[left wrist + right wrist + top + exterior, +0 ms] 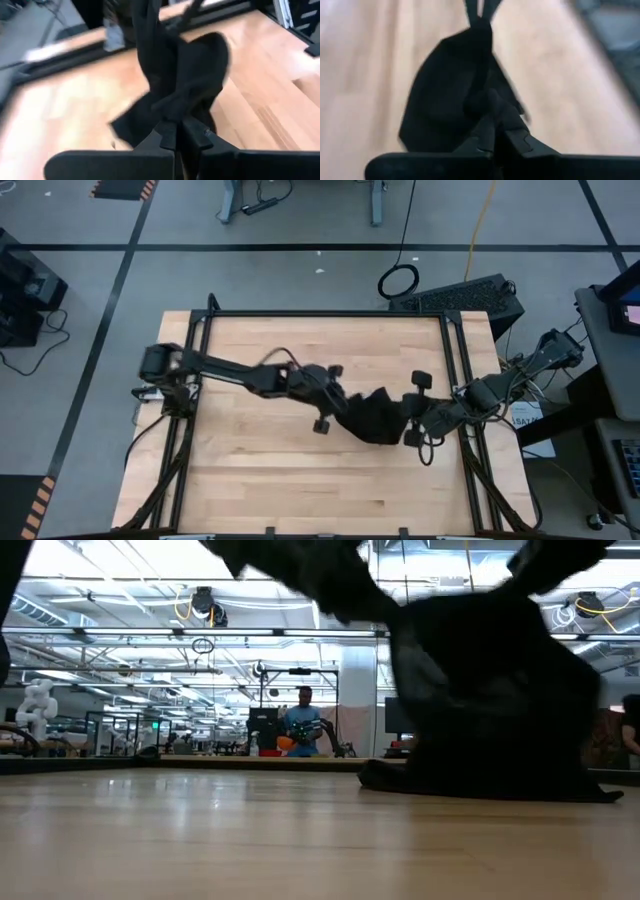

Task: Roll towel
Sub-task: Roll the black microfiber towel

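Note:
The black towel (pixel 376 418) hangs bunched between my two grippers over the middle right of the wooden table (pixel 260 470). Its sagging lower part (pixel 490 788) rests on the tabletop. My left gripper (pixel 341 402) reaches in from the table's left and is shut on the towel's left end. My right gripper (pixel 412 418) comes from the table's right and is shut on the towel's right end. In the low view the towel (pixel 490 700) is a dark mound at the right, and both arms enter from above. My left gripper pinches a gathered bit of the towel's left end (pixel 172 112) between its two shut fingers (pixel 169 136), slanting down from the table's left; how many layers I cannot tell. The cloth runs away from the fingers toward the other gripper, raised at this end. My right gripper pinches the towel's right end (pixel 487 102) between its two shut fingers (pixel 512 134), slanting down from the table's right. The cloth spreads out from the fingertips toward my left gripper, lifted at this end and sagging onto the table.
Bare wood lies on the table's left half and along its near edge (pixel 300 515). A black frame (pixel 325 314) borders the table's far and side edges. In the low view a person (pixel 303 725) stands far off in the room behind.

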{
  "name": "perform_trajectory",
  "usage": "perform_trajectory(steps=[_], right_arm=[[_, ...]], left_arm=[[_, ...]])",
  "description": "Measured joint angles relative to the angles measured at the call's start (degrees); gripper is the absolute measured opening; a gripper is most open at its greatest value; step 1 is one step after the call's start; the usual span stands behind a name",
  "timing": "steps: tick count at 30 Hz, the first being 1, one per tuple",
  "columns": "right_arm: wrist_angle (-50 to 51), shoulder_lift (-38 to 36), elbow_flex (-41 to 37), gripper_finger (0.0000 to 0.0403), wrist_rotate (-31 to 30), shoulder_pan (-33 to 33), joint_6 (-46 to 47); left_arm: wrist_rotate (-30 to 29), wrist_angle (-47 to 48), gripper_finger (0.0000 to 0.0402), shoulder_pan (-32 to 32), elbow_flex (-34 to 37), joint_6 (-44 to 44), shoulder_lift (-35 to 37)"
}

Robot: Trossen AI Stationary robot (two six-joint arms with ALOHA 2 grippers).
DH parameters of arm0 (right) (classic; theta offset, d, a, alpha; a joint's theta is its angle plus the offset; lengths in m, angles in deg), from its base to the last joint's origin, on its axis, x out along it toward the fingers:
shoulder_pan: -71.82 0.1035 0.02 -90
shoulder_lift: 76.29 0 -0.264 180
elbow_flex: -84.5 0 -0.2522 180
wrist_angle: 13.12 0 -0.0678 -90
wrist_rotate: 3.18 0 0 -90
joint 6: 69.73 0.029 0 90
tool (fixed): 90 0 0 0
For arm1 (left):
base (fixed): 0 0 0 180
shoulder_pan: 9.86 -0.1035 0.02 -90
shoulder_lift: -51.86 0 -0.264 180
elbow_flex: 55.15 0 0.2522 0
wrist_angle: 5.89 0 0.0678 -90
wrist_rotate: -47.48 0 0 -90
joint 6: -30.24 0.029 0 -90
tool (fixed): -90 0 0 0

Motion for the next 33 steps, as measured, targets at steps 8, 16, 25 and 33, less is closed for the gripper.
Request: perform_trajectory(steps=[8,16,25,33], right_arm=[[-25.90,-0.26,0.00,0.0000,-19.33,-0.11,-26.52],[-40.32,-0.17,0.04,0.0000,-2.48,-0.11,-38.02],[-28.05,3.07,0.04,0.0000,1.74,0.04,-25.63],[-20.69,8.13,0.04,0.0000,17.80,0.04,-21.17]], left_arm=[[-0.87,7.62,0.0004,3.86,-0.04,-0.53,18.84],[-2.40,17.62,0.0064,10.29,0.39,-11.05,22.40],[-15.09,13.98,0.0211,12.39,7.04,-19.04,15.22],[-16.41,-5.11,0.0235,10.86,9.67,-18.03,9.30]])
